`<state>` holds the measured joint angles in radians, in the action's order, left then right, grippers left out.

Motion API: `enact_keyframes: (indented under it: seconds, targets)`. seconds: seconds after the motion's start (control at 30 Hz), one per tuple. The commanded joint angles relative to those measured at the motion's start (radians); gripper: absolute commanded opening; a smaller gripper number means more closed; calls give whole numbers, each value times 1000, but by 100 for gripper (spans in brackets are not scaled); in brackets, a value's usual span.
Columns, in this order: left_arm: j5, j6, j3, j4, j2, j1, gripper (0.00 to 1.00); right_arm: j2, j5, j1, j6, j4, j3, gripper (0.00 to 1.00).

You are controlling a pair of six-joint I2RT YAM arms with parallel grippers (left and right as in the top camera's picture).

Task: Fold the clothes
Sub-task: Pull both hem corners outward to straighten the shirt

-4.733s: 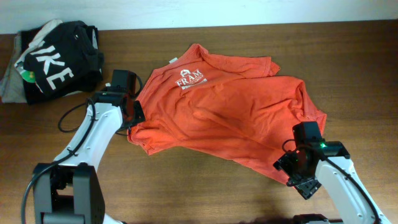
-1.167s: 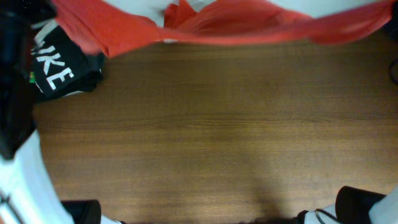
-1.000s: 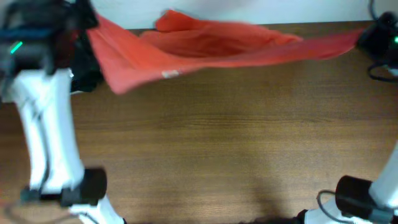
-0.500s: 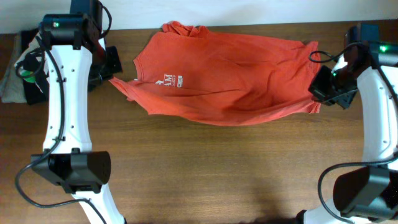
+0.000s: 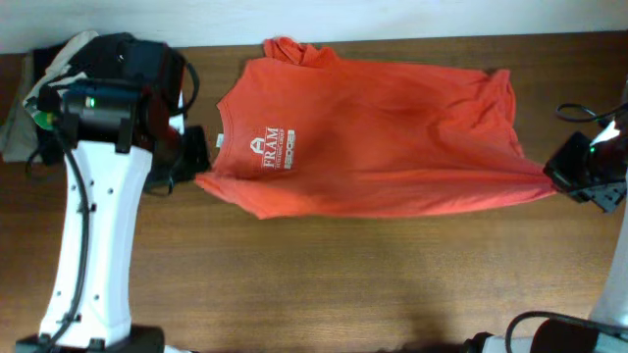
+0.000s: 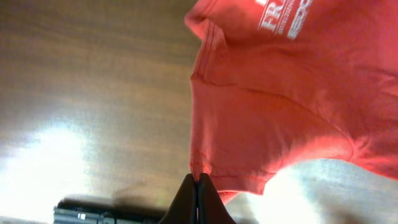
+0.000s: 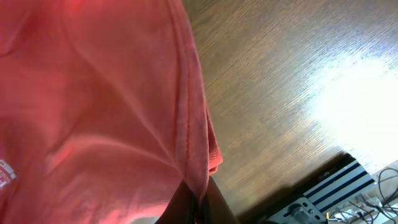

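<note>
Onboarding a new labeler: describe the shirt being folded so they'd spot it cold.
On the brown wooden table, look at the far half. The red-orange short-sleeved T-shirt lies spread wide there, collar to the left. Unlike the bunched black and beige clothes in the far left corner, it is bright, stretched out and bears a small white chest logo.

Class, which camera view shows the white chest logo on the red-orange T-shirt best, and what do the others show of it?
The overhead view: the whole logo shows, uncut, on the T-shirt. The left wrist view catches only a cropped part at its top edge. The right wrist view shows almost none.
</note>
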<state>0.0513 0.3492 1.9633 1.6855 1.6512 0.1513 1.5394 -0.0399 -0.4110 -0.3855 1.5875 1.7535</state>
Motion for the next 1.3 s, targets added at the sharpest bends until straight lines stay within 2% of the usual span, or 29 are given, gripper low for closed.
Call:
enact_keyframes:
  seconds: [0.0, 0.2, 0.47, 0.7, 0.93, 1.0, 1.17, 1.27]
  targets:
    - [-1, 25, -58, 3, -103, 0, 1, -24, 26, -2, 11, 2, -66, 4]
    - [-11, 59, -161, 2, -211, 0, 1, -106, 18, -2, -24, -146, -297, 4]
    - [-3, 116, -326, -29, -232, 37, 1, -134, -8, -1, -65, -149, -332, 4]
    - [61, 187, -346, -23, -261, 78, 1, -285, 0, -1, -67, -183, -509, 4]
    - [61, 244, -475, -5, -421, 78, 1, -297, -1, -2, -68, -212, -554, 4]
    - [60, 265, -524, -48, -479, 78, 1, -297, -1, -2, -70, -219, -554, 4]
    - [23, 265, -596, -135, -483, 78, 1, -297, -2, -2, -95, -258, -554, 4]
    - [24, 264, -670, -293, -474, 78, 1, -297, -11, -2, -95, -302, -554, 4]
